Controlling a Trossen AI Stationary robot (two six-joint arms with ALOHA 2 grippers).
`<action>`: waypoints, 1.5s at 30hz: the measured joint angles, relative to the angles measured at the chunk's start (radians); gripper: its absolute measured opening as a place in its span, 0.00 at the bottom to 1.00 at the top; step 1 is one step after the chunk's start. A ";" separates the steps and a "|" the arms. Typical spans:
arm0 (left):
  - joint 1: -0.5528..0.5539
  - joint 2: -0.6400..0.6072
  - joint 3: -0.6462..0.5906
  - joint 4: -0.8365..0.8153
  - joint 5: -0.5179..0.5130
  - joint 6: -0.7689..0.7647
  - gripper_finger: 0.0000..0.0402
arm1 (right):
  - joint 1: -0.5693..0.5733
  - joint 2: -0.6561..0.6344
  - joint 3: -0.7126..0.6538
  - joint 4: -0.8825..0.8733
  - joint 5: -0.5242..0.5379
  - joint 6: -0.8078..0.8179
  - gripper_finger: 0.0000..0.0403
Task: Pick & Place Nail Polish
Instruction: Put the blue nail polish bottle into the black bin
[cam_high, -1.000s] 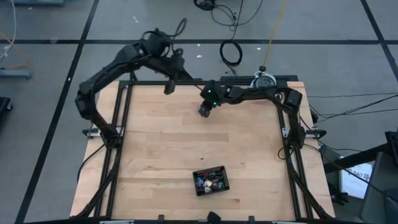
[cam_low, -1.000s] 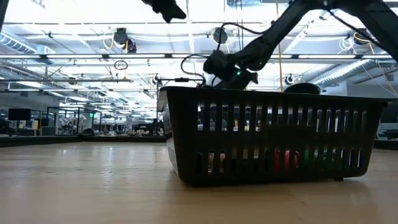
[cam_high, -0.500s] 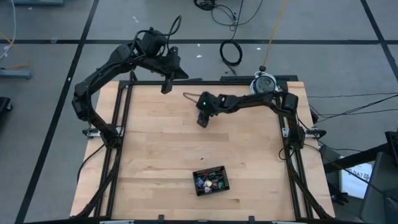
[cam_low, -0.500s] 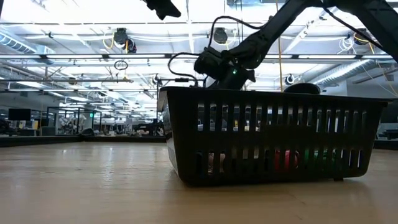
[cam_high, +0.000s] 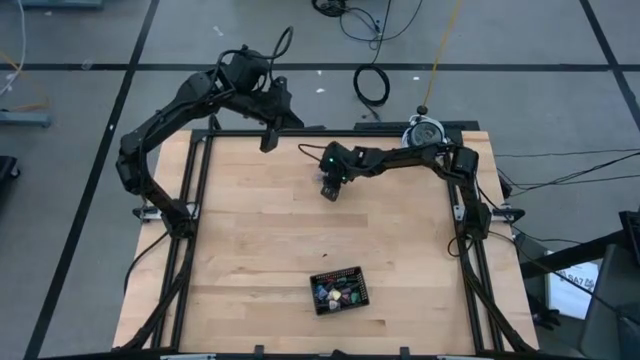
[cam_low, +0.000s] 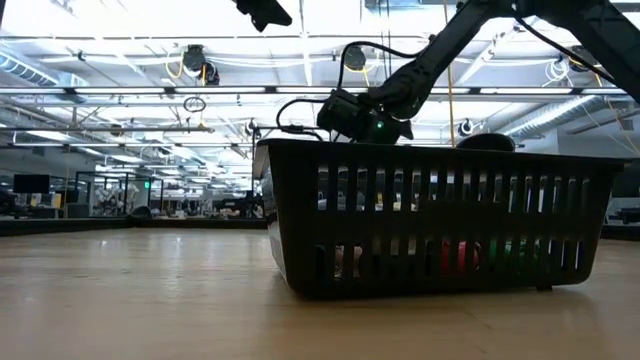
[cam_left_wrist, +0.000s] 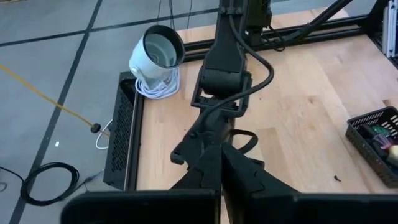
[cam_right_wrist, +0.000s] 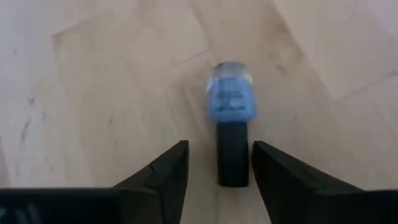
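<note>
A small blue nail polish bottle lies on its side on the bare wood in the far middle of the table, its dark cap pointing back toward my right gripper. That gripper is low over the table and open. One finger stands on each side of the cap, and I see no touch. Several more nail polish bottles lie in the black slotted basket near the front edge. My left gripper hangs shut, high over the far left of the table, with nothing in it.
The basket fills the near ground of the low view and hides the table behind it. A white round device sits at the far edge on the right arm's side. Bare wood lies between the blue bottle and the basket.
My right gripper has gone a little toward the table's near edge and down, sinking closer to the wood.
</note>
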 joint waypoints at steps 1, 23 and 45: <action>0.000 0.000 0.000 0.000 0.000 -0.003 0.00 | -0.003 0.000 0.000 -0.007 -0.010 -0.011 0.41; 0.001 0.000 0.000 0.001 0.000 -0.012 0.00 | -0.001 -0.009 0.000 -0.091 -0.052 -0.140 0.11; 0.001 0.000 0.000 0.001 -0.001 -0.013 0.02 | 0.409 -0.319 -0.022 -0.303 -0.067 -0.091 0.11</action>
